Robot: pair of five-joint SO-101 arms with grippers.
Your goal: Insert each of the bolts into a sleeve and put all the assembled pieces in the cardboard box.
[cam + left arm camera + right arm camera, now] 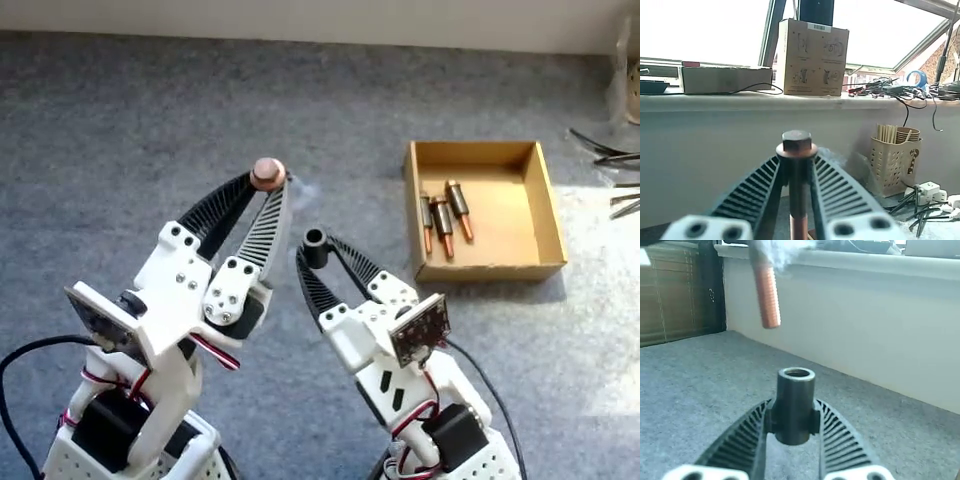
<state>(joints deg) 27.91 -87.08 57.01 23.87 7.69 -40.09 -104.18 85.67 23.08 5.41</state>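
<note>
Two parts, bolt [267, 173] and sleeve [315, 240], hang apart near the cardboard box [490, 270].

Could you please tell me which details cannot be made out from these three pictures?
- Left wrist view: the lower end of the bolt is cut off by the picture's edge, between the fingers of the left gripper.
- Right wrist view: the bolt's head is blurred and cut off by the edge; the depth of the sleeve is hidden by its own wall.
- High view: the three assembled pieces in the cardboard box are too small to judge seating.
</note>
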